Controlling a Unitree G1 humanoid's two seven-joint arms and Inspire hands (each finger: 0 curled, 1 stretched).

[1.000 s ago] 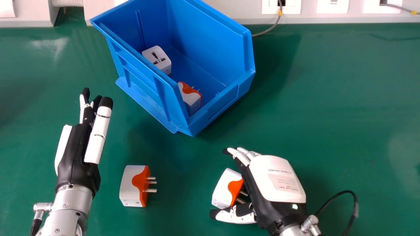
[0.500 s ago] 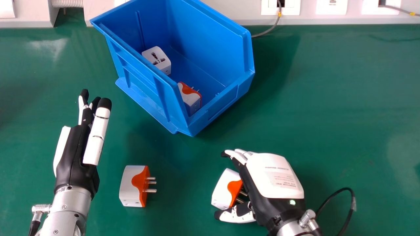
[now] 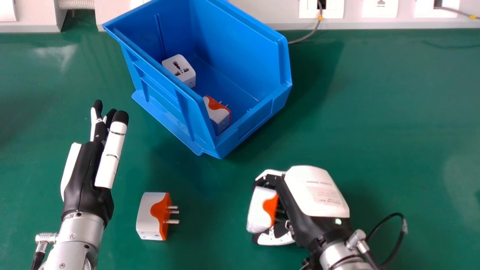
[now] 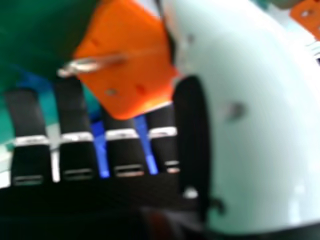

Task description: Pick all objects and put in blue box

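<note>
orange-and-white adapter (image 3: 258, 212), just right of lower centre, is held between our right hand's (image 3: 317, 191) curled fingers and thumb. blue box (image 3: 255, 120) lies up and left of it, upper centre; we'd lift first, then carry up-left.

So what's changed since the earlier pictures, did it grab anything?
Yes. The right hand has closed its fingers and thumb round the adapter beside it. That adapter has turned a little straighter and shifted slightly up and right in the head view. The open left hand, the loose adapter and the blue box with two adapters inside look unchanged.
</note>
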